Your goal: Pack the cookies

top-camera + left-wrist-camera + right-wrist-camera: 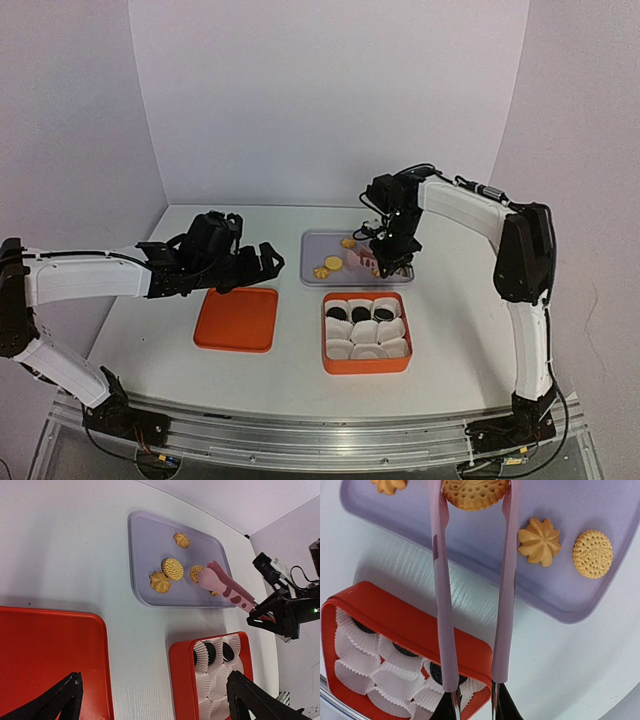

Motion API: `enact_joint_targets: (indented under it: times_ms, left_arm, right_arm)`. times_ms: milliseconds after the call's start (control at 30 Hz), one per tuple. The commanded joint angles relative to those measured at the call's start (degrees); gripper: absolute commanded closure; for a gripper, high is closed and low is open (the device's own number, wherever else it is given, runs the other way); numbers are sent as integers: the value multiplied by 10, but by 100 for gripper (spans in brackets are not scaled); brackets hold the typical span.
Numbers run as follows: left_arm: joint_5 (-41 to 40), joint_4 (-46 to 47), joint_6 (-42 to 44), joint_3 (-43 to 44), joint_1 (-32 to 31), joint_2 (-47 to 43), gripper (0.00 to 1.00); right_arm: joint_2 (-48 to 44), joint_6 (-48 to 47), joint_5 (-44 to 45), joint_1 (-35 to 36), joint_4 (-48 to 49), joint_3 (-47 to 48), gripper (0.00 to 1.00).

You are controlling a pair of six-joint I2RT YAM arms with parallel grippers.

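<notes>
Lab test booth: plain white walls (330, 100), aluminium rail (320, 425).

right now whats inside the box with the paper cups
The box is full of paper cups; three in the far row hold black cookies. The rest look empty. The floor beneath is covered.

The tray (318, 244) of cookies (333, 263) lies behind the box (366, 368) — lid (236, 320) to its left.

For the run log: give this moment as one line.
right pincer holds pink tongs around round golden cookie on lavender tray | left pincer open | red box: three black cookies in cups
</notes>
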Motion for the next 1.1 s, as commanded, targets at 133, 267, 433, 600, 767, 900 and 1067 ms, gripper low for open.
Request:
enact_joint_targets:
  times_ms: [133, 267, 433, 600, 767, 900, 1067]
  left_arm:
    - [9, 28, 13, 22, -1, 18, 0]
    - [15, 34, 17, 25, -1, 24, 0]
    - [21, 43, 24, 25, -1, 27, 0]
    - [29, 50, 32, 26, -1, 29, 0]
    - [35, 55, 35, 22, -1, 28, 0]
    - [36, 57, 32, 17, -1, 26, 0]
    - [33, 54, 30, 11, -1, 20, 0]
  right_arm:
    - [-237, 7, -92, 4, -14, -151, 86]
    - [-332, 49, -132, 18, -47, -212, 86]
    - [-401, 93, -167, 40, -138, -239, 86]
    - [-410, 118, -178, 50, -208, -281, 87]
    - [-397, 115, -161, 60, -234, -287, 87]
    - [-372, 104, -137, 70, -233, -295, 87]
    - [-354, 97, -112, 75, -263, -297, 88]
